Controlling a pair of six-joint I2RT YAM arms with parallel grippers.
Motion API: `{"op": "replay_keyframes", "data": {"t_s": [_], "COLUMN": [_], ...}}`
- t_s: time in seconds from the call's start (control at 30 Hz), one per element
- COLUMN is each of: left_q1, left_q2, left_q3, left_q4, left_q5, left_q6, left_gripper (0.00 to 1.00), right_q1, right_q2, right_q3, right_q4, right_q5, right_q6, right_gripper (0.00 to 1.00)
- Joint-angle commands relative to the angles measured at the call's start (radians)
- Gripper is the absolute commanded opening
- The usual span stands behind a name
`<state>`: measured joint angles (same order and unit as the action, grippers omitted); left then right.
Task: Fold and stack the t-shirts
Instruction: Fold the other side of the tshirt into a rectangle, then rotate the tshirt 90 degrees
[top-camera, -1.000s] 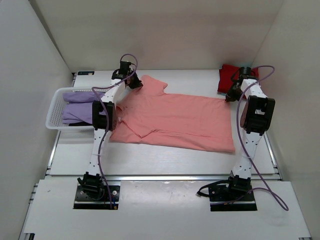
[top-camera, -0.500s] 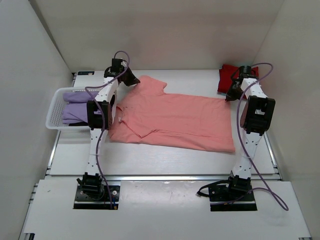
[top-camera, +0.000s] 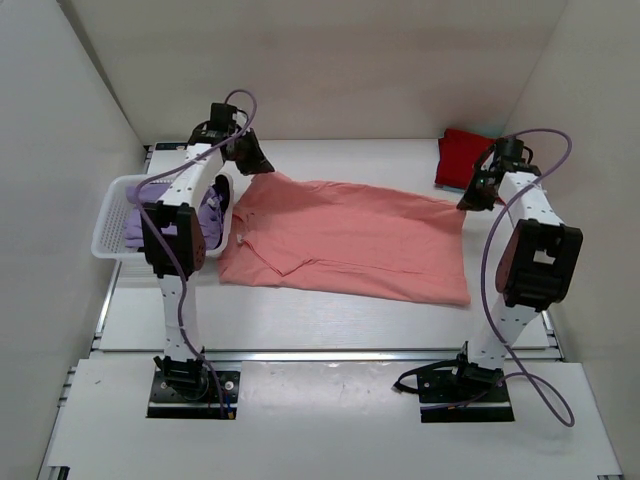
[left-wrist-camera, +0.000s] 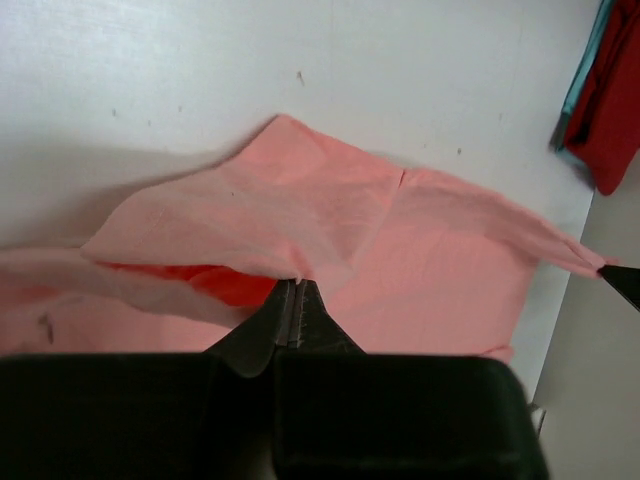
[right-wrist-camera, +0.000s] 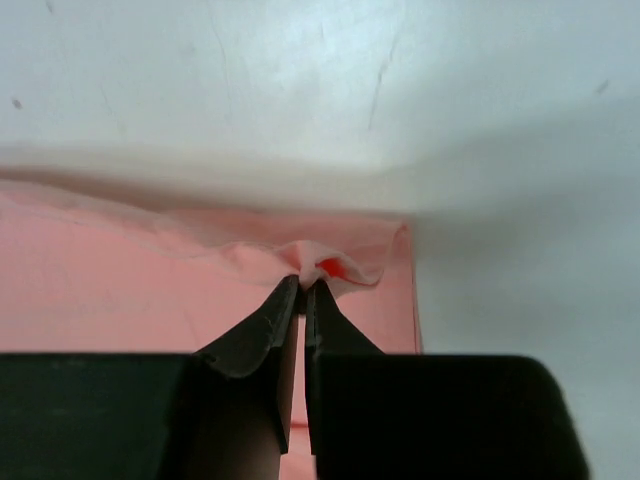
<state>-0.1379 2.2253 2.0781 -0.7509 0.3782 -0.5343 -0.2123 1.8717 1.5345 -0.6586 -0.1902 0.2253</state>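
1. At the far left corner of the salmon-pink t-shirt (top-camera: 350, 240), the left gripper (top-camera: 250, 162) is clenched on a pinch of cloth. Its wrist view shows both fingers pressed together on a fold that lifts clear of the table (top-camera: 300, 320).
2. From its base at the near edge, the left arm (top-camera: 165, 235) stands upright and bends at an elbow over the basket (top-camera: 104, 228). Its forearm then reaches toward the far side.
3. At the shirt's far right corner, the right gripper (top-camera: 468, 203) grasps a small pucker of fabric, jaws closed on it. It is near the red t-shirt (top-camera: 462, 155) but apart from it.
4. The right arm (top-camera: 540, 265) rises from its base with its elbow out toward the right wall, and its forearm slants to the far side.
5. The salmon-pink shirt lies spread across the middle of the white table. Its far edge runs fairly straight between the two grippers, and its near edge lies flat.
6. The red t-shirt lies at the far right corner. The lavender t-shirts (top-camera: 135, 228) sit in the white lattice basket at the left edge, partly behind the left arm.
7. Plain white walls (top-camera: 330, 60) enclose the table on three sides.
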Motion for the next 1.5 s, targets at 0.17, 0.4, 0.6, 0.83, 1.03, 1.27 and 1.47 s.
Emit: {"op": "replay_keyframes", "data": {"t_s": [0.17,0.4,0.6,0.83,1.03,1.27,1.47], "left_q1": [0.061,0.064,0.046,0.063,0.054,0.009,-0.184], "left_q2": [-0.225,-0.326,-0.384,-0.452,-0.423,-0.382,-0.345], "left_q3": [-0.286,-0.453,-0.564,-0.659,-0.564,-0.466,-0.544], "left_q4": [-0.088,-0.103,-0.106,-0.11,-0.12,-0.094,-0.051], "left_q5": [-0.048,-0.038,-0.042,-0.053,-0.068,-0.05,-0.076], "left_q6": [0.043,0.054,0.057,0.054,0.045,0.014,-0.032], "left_gripper": [0.0,0.0,0.0,0.09,0.23,0.34,0.29], "right_q1": [-0.035,-0.068,-0.068,-0.13,-0.064,0.0,0.016], "right_q2": [-0.143,-0.289,-0.324,-0.353,-0.382,-0.33,-0.263], "right_q3": [-0.24,-0.477,-0.53,-0.568,-0.495,-0.448,-0.444], "right_q4": [0.074,0.117,0.125,0.088,0.036,0.102,0.201], "right_q5": [-0.045,-0.061,-0.051,-0.014,0.066,-0.011,-0.095], "right_q6": [-0.043,-0.037,-0.043,-0.009,-0.014,-0.018,-0.067], "right_gripper": [0.0,0.0,0.01,0.07,0.46,0.47,0.24]}}
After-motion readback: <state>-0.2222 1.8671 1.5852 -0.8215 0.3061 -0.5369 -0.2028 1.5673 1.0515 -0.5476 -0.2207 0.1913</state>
